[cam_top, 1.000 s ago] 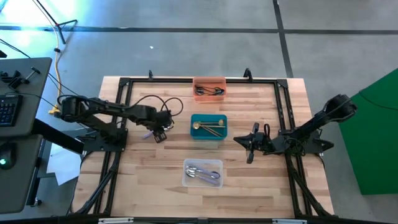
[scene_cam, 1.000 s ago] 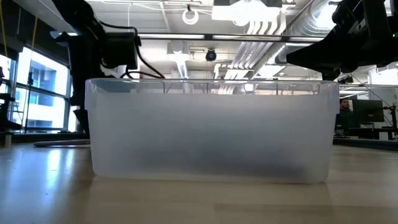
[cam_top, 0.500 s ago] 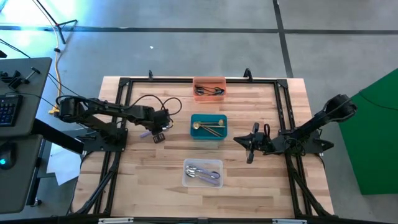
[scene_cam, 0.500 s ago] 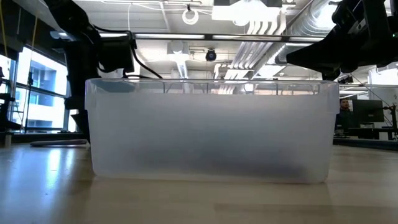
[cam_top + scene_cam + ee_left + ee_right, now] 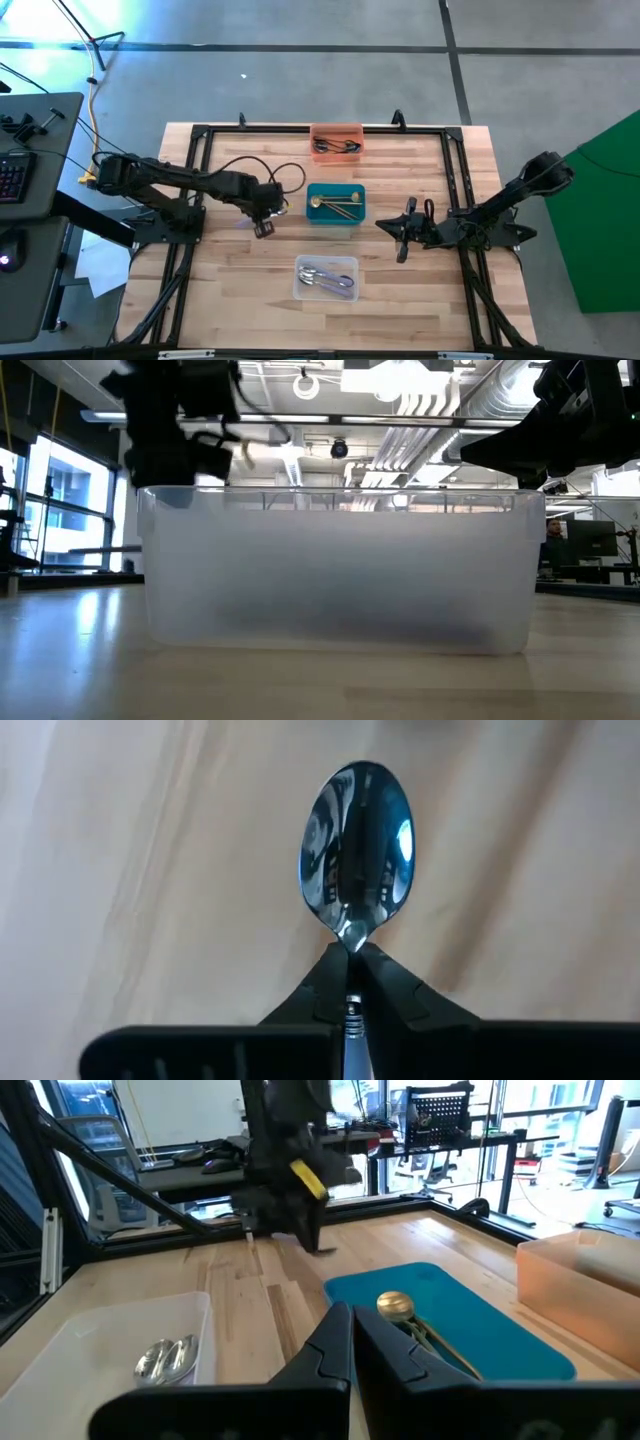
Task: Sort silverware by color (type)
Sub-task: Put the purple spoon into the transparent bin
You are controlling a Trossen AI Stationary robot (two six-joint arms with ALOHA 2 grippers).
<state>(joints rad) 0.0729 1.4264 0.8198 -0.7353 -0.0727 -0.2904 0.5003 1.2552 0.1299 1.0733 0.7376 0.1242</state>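
A shiny silver spoon (image 5: 355,845) shows in the left wrist view, its bowl sticking out past my left gripper (image 5: 350,948), which is shut on it. That gripper (image 5: 264,226) hangs just left of the teal bin (image 5: 335,190). The teal bin holds gold silverware (image 5: 338,204), the orange bin (image 5: 336,131) dark pieces (image 5: 337,147), and the clear bin (image 5: 326,264) silver pieces (image 5: 328,282). My right gripper (image 5: 400,243) waits shut at the right, pointing level. My left gripper pinches the spoon's neck (image 5: 352,934), right where the bowl ends, between its two fingertips. The fingers point steeply down and lie across the spoon. The bowl sticks out sideways from them over the wood; the handle shows on the other side of the fingers.
The three bins stand in a row down the table's middle, orange far, teal in the centre, clear nearest. A dark metal frame (image 5: 190,160) runs round the tabletop. In the low view the clear bin (image 5: 340,570) fills most of the picture.
My left gripper has shut on the silver spoon. It has then risen and gone a little toward the table's right, nearer the teal bin, taking the spoon off the wood. My right arm has kept still.
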